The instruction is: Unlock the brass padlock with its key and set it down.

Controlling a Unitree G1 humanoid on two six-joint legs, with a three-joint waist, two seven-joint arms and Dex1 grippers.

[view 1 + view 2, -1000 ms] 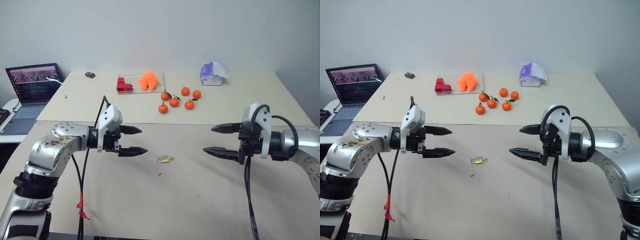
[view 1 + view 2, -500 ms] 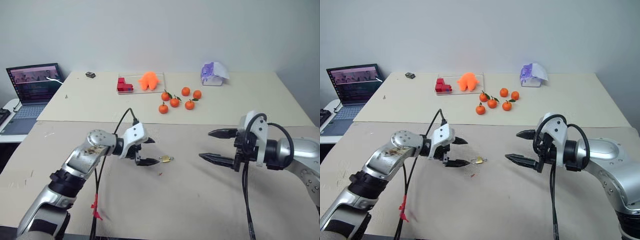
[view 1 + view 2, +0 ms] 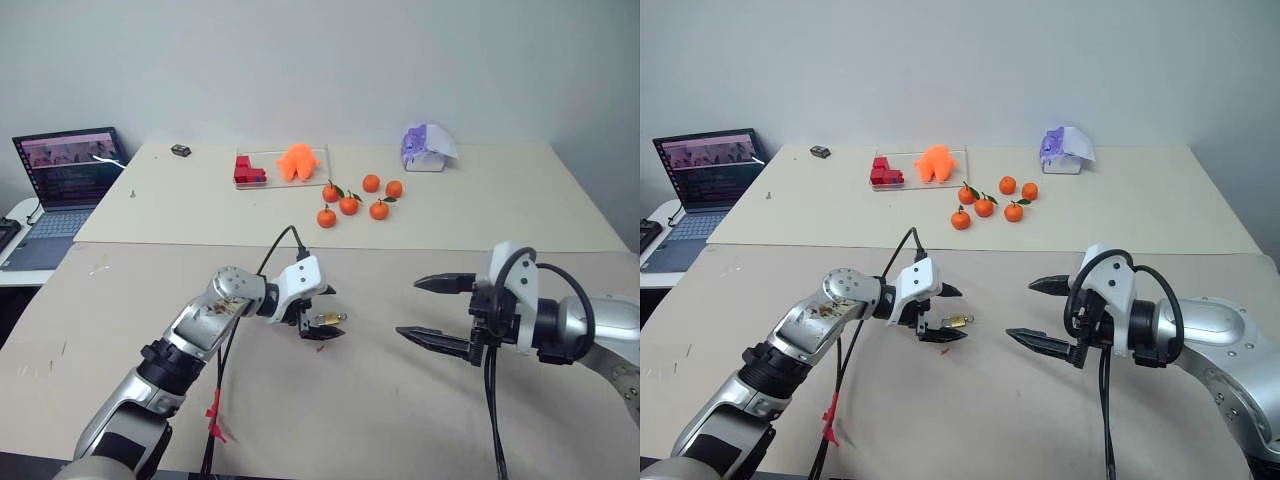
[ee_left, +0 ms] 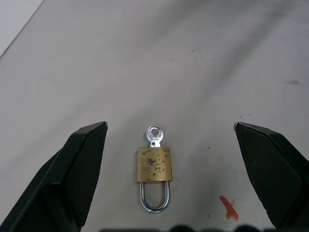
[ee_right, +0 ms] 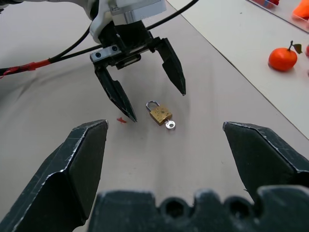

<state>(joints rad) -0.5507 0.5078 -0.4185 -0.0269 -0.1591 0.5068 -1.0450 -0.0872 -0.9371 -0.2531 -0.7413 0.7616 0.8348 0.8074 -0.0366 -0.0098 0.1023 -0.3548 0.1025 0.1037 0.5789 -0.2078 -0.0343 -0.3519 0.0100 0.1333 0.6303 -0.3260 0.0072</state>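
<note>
1 brass padlock (image 4: 154,165) lies flat on the table (image 3: 330,420), its 1 key (image 4: 154,136) in its base, between the spread fingers of the left gripper (image 3: 322,313). The right gripper (image 3: 430,310) hangs nearby, jaws apart and empty. Beyond the padlock sit 6 oranges (image 3: 349,205).

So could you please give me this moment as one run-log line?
left gripper: open, fingers astride brass padlock | padlock: flat on table, key inserted | right gripper: open, apart | stage: pre-grasp
</note>
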